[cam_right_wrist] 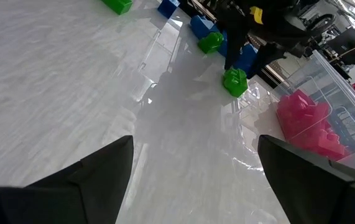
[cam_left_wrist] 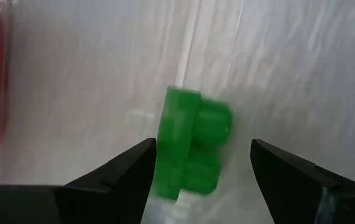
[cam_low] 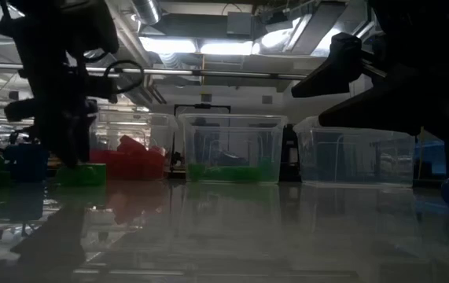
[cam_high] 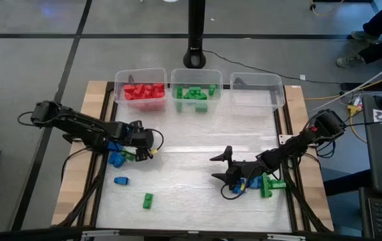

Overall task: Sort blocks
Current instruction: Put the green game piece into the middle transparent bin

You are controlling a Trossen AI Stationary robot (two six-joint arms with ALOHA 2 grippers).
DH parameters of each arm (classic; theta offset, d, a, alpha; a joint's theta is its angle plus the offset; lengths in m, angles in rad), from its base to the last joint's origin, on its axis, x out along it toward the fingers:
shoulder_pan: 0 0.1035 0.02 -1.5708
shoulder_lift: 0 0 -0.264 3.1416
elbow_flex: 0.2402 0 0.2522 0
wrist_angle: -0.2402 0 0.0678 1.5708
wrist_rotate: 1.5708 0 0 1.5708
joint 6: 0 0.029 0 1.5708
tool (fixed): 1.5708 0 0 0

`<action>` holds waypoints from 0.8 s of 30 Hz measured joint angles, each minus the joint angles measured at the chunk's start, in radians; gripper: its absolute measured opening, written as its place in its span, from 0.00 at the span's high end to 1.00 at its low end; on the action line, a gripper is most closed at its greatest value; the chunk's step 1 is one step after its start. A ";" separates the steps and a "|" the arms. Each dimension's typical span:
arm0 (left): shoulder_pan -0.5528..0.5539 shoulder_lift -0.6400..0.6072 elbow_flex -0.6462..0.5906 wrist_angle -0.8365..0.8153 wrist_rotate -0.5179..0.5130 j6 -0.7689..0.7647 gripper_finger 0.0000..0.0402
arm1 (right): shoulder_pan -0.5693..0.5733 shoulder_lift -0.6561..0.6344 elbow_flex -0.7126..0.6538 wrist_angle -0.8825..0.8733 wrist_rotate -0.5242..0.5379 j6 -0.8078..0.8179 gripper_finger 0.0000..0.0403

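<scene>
I see left gripper [cam_left_wrist: 202, 171] fingers apart around green block [cam_left_wrist: 191, 149] on table [cam_high: 191, 140], right gripper [cam_right_wrist: 193, 168] fingers apart, empty

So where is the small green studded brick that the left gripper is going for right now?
In the high view the small green studded brick lies on the table's left side, just under the open left gripper, beside blue bricks; in the left wrist view it sits between the fingers.

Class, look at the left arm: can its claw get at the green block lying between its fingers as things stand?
Probably yes: the left claw is open with the green block lying between its fingers on the table, nothing blocking.
</scene>
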 joint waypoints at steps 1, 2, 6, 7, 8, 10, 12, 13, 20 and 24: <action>0.004 0.000 -0.008 0.021 -0.001 -0.001 0.38 | 0.000 0.000 0.000 0.000 0.000 0.000 0.15; 0.009 0.000 -0.014 0.031 -0.007 0.000 0.38 | 0.000 0.000 0.000 0.000 0.000 0.000 0.15; 0.039 0.005 -0.034 0.052 -0.046 0.029 0.38 | 0.000 0.000 0.000 0.000 0.000 0.000 0.15; 0.047 0.005 -0.041 0.056 -0.046 0.038 0.38 | 0.000 0.000 0.000 0.000 0.000 0.000 0.15; 0.054 0.005 -0.051 0.066 -0.046 0.045 0.38 | 0.000 0.000 0.000 0.000 0.000 0.000 0.15; 0.068 0.005 -0.072 0.087 -0.032 0.045 0.38 | 0.000 0.000 0.000 0.000 0.000 0.000 0.15; 0.081 0.005 -0.096 0.108 0.003 0.044 0.38 | 0.000 0.000 0.000 0.000 0.000 0.000 0.15; 0.086 0.005 -0.108 0.122 0.016 0.042 0.38 | 0.000 0.000 0.000 0.001 0.000 0.000 0.15; 0.091 0.003 -0.130 0.171 0.052 -0.004 0.42 | 0.000 0.000 0.000 0.001 0.000 0.000 0.15; 0.091 0.005 -0.133 0.220 0.070 -0.001 0.53 | 0.000 0.000 0.000 0.001 0.000 0.000 0.15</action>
